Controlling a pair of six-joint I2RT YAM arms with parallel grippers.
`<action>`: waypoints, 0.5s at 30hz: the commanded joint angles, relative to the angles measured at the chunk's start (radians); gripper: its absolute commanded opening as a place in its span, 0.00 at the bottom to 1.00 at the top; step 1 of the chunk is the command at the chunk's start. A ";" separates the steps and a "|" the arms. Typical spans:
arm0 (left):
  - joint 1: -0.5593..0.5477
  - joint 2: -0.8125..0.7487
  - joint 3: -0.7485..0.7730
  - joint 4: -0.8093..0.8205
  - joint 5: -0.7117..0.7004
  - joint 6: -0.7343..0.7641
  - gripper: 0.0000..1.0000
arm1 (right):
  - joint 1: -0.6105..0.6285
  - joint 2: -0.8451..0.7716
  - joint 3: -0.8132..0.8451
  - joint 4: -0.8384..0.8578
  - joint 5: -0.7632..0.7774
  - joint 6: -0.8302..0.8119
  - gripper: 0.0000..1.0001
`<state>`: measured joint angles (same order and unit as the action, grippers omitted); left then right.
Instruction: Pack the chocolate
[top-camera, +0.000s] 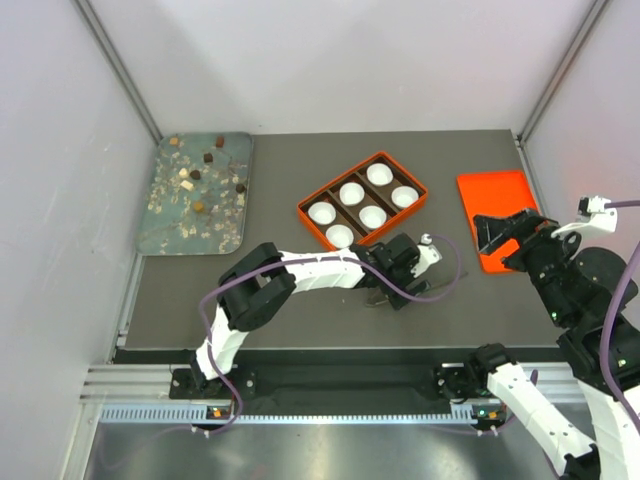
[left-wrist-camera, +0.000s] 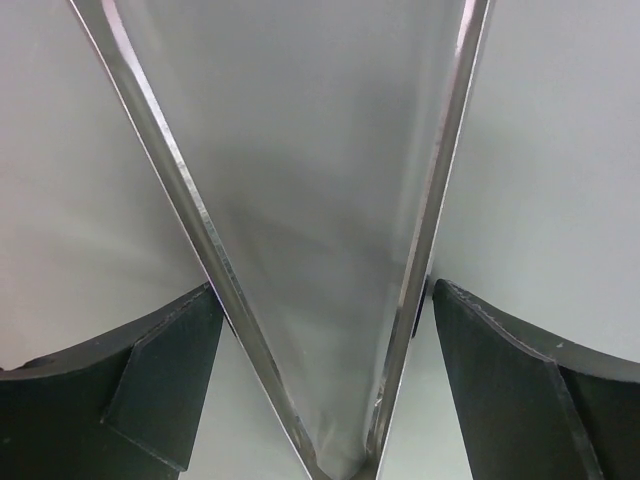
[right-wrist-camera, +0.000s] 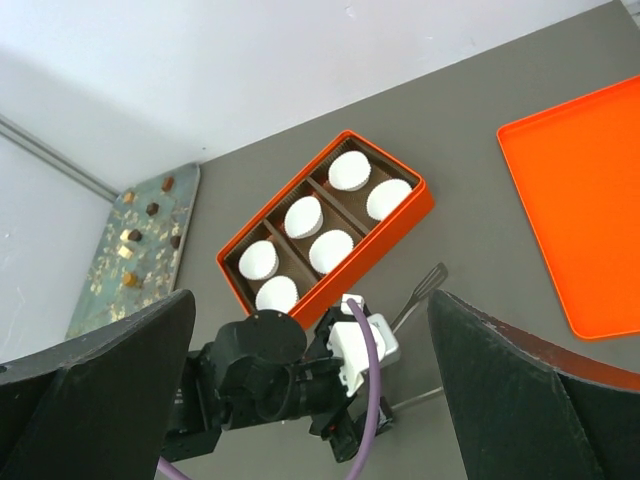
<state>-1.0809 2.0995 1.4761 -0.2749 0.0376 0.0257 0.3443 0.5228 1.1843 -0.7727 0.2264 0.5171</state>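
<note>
**Taking up the tool.** The left claw (left-wrist-camera: 322, 300) has the tongs (left-wrist-camera: 181, 200) between its fingers. Each metal arm lies against a finger's inner face, with the joined end nearest the wrist. The claw stands wide, yet it appears to grip them lightly, down at the bench (top-camera: 300, 325) on the near side of the box (top-camera: 340, 180). The chocolate (top-camera: 195, 174) lies scattered on the mottled tray (top-camera: 160, 235) at the far left, well apart from the tongs. All six paper cups (top-camera: 351, 193) in the box are empty. The step probably goes best with an even squeeze, so the tongs do not twist, and a swing left along the box's near side rather than over the cups. The purple cable (top-camera: 445, 290) loops beside the wrist and could snag. The right claw (top-camera: 500, 232), wide open and empty, hovers over the orange lid (top-camera: 485, 190), clear of that path.
</note>
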 joint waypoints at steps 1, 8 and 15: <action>-0.008 0.011 0.021 0.040 -0.028 0.008 0.90 | 0.010 -0.003 -0.003 0.016 0.010 -0.015 1.00; -0.011 0.022 0.003 0.071 -0.085 0.003 0.88 | 0.010 -0.007 -0.011 0.019 -0.002 -0.020 1.00; -0.014 0.047 0.000 0.071 -0.074 -0.007 0.86 | 0.010 -0.021 -0.015 0.019 0.001 -0.023 1.00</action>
<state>-1.0897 2.1124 1.4761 -0.2241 -0.0200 0.0200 0.3443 0.5171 1.1694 -0.7723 0.2237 0.5129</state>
